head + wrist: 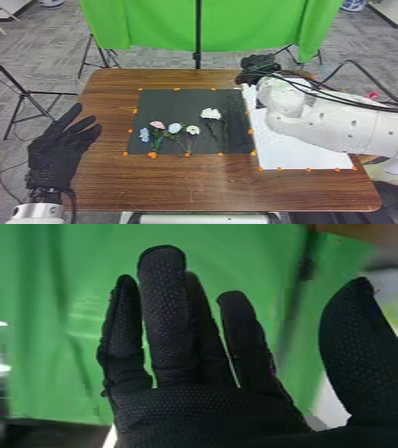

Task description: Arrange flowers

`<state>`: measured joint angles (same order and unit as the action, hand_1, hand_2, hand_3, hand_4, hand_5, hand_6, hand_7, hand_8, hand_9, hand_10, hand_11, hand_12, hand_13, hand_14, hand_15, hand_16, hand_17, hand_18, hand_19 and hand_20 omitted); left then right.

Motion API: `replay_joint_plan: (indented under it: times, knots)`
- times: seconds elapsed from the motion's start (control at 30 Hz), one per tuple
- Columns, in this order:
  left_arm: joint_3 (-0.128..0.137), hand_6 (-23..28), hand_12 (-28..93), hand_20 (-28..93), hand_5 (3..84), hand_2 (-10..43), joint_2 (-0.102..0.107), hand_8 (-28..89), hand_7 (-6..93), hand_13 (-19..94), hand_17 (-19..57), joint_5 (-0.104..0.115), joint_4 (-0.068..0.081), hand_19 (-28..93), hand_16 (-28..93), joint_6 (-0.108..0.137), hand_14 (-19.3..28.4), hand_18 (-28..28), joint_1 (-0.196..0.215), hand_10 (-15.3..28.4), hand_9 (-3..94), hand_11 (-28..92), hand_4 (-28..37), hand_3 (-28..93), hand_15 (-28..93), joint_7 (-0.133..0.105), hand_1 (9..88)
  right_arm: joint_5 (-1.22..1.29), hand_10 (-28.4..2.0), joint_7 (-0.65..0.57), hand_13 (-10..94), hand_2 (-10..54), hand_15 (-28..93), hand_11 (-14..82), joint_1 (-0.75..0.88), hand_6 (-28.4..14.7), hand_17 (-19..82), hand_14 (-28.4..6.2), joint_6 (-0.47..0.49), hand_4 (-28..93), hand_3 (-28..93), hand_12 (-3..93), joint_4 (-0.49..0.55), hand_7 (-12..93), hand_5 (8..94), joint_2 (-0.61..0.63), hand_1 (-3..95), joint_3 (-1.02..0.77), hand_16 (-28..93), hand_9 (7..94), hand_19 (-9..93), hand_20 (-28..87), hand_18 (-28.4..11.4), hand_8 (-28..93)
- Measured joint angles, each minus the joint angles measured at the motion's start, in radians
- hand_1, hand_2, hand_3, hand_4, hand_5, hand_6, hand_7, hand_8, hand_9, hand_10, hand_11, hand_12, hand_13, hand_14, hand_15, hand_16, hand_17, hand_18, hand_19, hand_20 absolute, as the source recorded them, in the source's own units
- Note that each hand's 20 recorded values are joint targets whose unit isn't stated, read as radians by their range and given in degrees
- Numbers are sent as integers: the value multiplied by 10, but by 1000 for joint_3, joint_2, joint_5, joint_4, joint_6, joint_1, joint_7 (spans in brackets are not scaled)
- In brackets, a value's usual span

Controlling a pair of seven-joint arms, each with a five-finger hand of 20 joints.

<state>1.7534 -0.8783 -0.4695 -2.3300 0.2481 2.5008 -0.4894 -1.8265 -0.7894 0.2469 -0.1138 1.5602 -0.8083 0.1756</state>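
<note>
From my head view, I see 5 flowers on the black sheet lying on the brown table. 4 sit near each other toward its near left part: a blue flower, a pink flower, a pale blue flower and a cream flower. The white flower lies farther to the right and a bit farther from me. My left hand is open at the table's left edge, apart from the flowers. My right hand is over the table's far right part, beyond the white sheet, which my right arm crosses above.

On my right wrist view, the right hand is open and holds nothing, fingers straight, thumb apart, with the green cloth behind.
</note>
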Motion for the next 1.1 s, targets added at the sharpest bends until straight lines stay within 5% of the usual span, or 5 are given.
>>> replay_joint_plan:
  times: [0.23, 0.47, 1.0, 1.1]
  knots:
    - [-2, 82, 123, 294, 337, 68, 1, -81, 117, 224, -97, -1, 0, 533, -112, -1, 269, 212, -2, 189, 315, 280, -264, 785, 604, -2, 214, 4, -195, -10, 556, -9, 698, 129, -4, -34, 179, -145, 67, -249, 808, 131, -95, 129, 430, 49, 204, -20, 97, 453, 751, 264, -235, -114]
    - [-4, 81, 121, 292, 336, 67, 0, -82, 118, 224, -97, -3, 0, 534, -114, -4, 268, 212, -5, 188, 315, 285, -267, 786, 606, -12, 211, 46, -187, -17, 561, -10, 734, 110, 106, -24, 174, -142, 252, -256, 809, 132, -139, 131, 413, 62, 204, -227, 94, 438, 753, 263, -228, -116]
    - [-21, 80, 119, 288, 335, 66, 6, -83, 120, 224, -96, 0, 11, 534, -115, -12, 267, 212, -25, 188, 314, 287, -269, 786, 608, -20, 211, 67, -181, -21, 560, -16, 739, 108, 217, -5, 166, -140, 264, -263, 816, 136, -153, 149, 393, 84, 215, -228, 77, 446, 749, 260, -222, -125]
    - [-19, 80, 119, 288, 335, 66, 7, -83, 121, 224, -96, 0, 11, 535, -115, -13, 267, 212, -25, 188, 314, 287, -269, 786, 608, -18, 211, 73, -161, -21, 570, -20, 732, 118, 217, -10, 172, -135, 264, -266, 817, 136, -153, 155, 415, 94, 230, -224, 74, 467, 750, 260, -218, -127]
